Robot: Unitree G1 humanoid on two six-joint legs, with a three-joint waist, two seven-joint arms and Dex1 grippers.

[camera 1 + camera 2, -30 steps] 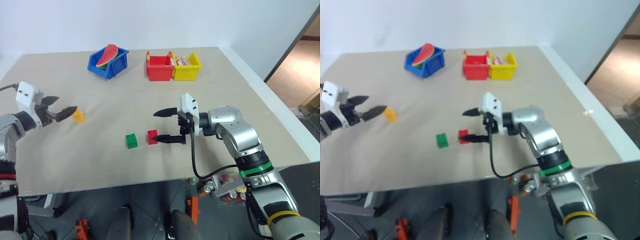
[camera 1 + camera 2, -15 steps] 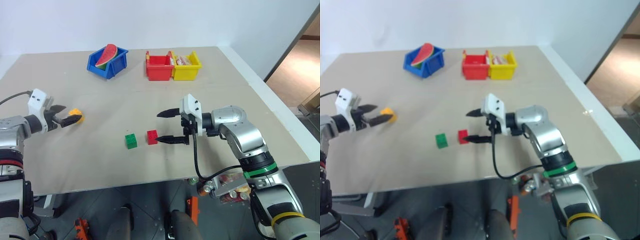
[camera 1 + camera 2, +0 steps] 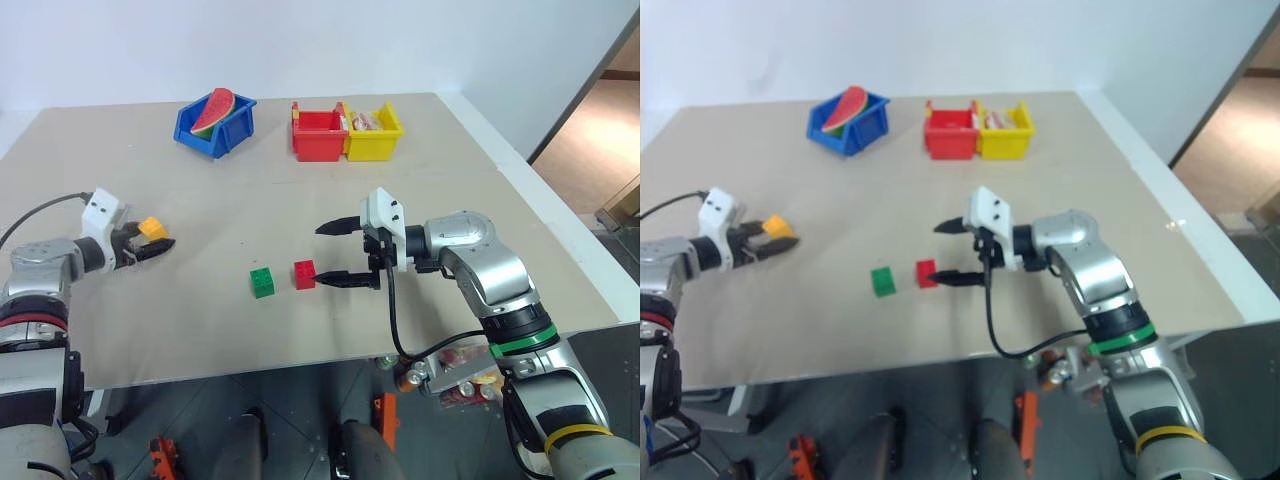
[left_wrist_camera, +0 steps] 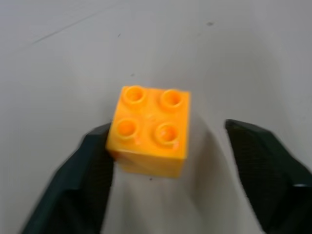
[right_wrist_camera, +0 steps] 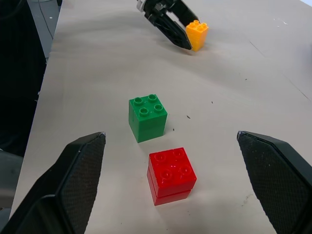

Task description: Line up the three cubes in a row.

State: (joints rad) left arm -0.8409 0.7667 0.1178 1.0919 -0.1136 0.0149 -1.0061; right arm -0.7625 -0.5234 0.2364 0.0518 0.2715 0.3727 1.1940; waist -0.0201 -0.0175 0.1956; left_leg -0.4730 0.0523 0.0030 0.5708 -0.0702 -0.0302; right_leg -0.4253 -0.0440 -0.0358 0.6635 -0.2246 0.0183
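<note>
Left hand (image 4: 168, 161) straddles the orange cube (image 4: 151, 129), well apart from the green cube (image 3: 262, 281) and red cube (image 3: 305, 274), one finger touching, the other apart: centre before squeezing; right hand (image 3: 335, 254) hovers spread beside red.

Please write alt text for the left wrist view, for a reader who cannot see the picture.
An orange-yellow cube with four studs on top sits on a pale table between the two black fingers of the left pincer. One finger touches the cube's side, while the other stands apart from it across a gap.
</note>
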